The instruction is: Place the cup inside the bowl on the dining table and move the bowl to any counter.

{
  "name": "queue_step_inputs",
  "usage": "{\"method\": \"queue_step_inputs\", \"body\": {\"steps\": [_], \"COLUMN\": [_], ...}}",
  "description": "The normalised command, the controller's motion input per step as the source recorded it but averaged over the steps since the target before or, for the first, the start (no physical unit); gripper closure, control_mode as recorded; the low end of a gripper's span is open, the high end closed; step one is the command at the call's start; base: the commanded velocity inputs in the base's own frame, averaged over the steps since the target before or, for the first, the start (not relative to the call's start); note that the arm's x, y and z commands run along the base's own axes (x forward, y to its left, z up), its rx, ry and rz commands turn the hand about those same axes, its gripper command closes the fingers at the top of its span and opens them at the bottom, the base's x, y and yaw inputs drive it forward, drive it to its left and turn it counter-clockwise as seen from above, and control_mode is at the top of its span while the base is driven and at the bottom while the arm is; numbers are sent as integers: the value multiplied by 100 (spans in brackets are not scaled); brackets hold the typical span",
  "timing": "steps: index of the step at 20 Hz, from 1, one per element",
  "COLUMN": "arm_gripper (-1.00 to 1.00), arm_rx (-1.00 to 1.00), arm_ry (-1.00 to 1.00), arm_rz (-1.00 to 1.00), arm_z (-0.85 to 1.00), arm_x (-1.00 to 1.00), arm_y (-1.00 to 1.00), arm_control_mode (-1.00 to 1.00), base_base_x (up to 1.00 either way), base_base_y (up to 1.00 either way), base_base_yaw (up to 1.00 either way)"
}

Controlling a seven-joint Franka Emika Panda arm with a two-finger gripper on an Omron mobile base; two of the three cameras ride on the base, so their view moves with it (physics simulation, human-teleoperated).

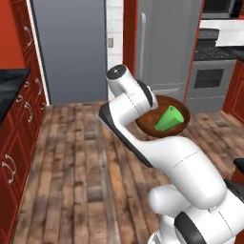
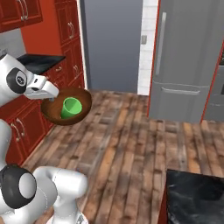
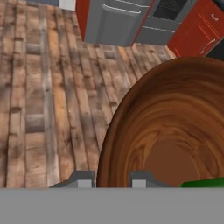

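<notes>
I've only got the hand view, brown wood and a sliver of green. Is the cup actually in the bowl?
Observer: Yes, the cup lies tipped inside the bowl.
Operator: Is the bowl set down?
Observer: No, the end effector grips its rim, and it hangs above the wooden floor.
Operator: Any counter near?
Observer: A black counter over red cabinets stands on the left, just beyond the bowl.
</notes>
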Motion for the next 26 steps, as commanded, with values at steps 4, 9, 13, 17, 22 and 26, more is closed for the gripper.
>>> {"method": "queue_step_inputs", "body": {"steps": [4, 9, 13, 17, 22, 26], "arm_gripper": [100, 100, 100, 100, 100, 100], "arm_rx": [0, 0, 0, 0, 0, 0], "arm_ry": [0, 0, 0, 0, 0, 0], "arm_rz": [0, 0, 0, 0, 0, 0], "arm_z": [0, 0, 0, 0, 0, 0], "arm_x": [0, 0, 0, 0, 0, 0], "arm_y": [0, 0, 0, 0, 0, 0], "arm_control_mode": [100, 100, 100, 100, 100, 100], "base_base_x": [100, 100, 100, 100, 100, 100], "base_base_y": [19, 17, 20, 22, 17, 20], "base_base_yaw": [1, 1, 1, 0, 1, 1]}}
